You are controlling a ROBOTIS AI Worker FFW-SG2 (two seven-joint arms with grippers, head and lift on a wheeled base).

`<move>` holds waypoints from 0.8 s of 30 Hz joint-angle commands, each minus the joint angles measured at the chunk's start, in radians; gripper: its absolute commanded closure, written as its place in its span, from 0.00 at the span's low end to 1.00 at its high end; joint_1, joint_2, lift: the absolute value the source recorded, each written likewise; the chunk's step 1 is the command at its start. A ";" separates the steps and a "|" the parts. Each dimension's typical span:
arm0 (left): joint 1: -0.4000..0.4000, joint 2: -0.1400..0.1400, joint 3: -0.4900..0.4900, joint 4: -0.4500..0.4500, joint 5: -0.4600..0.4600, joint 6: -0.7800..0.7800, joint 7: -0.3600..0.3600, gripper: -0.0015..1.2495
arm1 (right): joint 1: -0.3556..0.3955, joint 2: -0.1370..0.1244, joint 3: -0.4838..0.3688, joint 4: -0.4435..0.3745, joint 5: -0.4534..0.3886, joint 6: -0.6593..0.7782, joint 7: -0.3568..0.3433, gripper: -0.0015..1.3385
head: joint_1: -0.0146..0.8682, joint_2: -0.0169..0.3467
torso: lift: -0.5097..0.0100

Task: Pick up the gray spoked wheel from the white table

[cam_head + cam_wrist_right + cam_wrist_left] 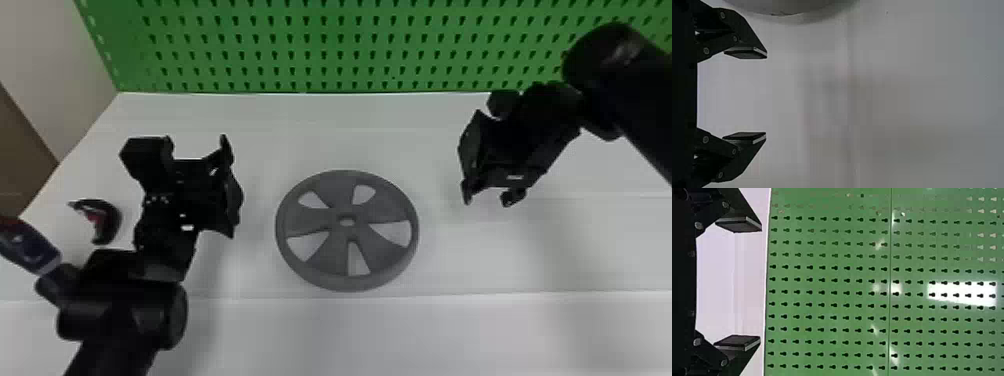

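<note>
Both end effectors are released, with finger pads spread apart. In the head view, the left end effector [196,145] is at about 10 o'clock from the gray spoked wheel, the right end effector [489,199] at about 3 o'clock. The wheel [390,202] lies flat between them on the white tabletop [320,125]; the right wrist view cuts off most of it. Toward 9 o'clock, a dark curved object [111,220] with red inside is hard to identify. A blue-and-red item [30,250] is cropped by the edge. A green pegboard [300,45] stands at 12 o'clock.
</note>
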 commanded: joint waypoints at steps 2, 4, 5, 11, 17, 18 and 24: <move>-0.001 0.000 -0.001 0.000 0.000 0.002 0.001 0.21 | -0.009 -0.006 0.007 0.020 -0.022 0.000 0.000 0.39 | 0.93 0.17 | 0.79; -0.001 0.002 -0.001 0.000 0.002 0.003 0.001 0.21 | -0.009 -0.007 0.007 0.023 -0.022 0.000 0.000 0.39 | 0.93 0.17 | 0.79; -0.001 0.002 -0.001 0.000 0.002 0.003 0.001 0.21 | -0.009 -0.009 0.007 0.023 -0.022 0.000 0.000 0.39 | 0.93 0.17 | 0.79; -0.001 0.002 -0.001 0.000 0.002 0.003 0.003 0.21 | -0.009 -0.009 0.009 0.024 -0.025 0.000 0.000 0.39 | 0.93 0.17 | 0.79; -0.003 0.002 -0.003 0.000 0.002 0.003 0.003 0.21 | -0.009 -0.009 0.009 0.043 -0.044 -0.003 0.000 0.39 | 0.93 0.17 | 0.79; -0.003 0.002 -0.003 0.000 0.002 0.003 0.003 0.21 | -0.009 -0.009 0.009 0.044 -0.044 -0.003 0.000 0.39 | 0.93 0.17 | 0.79; -0.003 0.002 -0.001 0.000 0.003 0.003 0.003 0.21 | -0.014 -0.007 0.033 0.046 -0.059 -0.008 0.000 0.39 | 0.93 0.17 | 0.79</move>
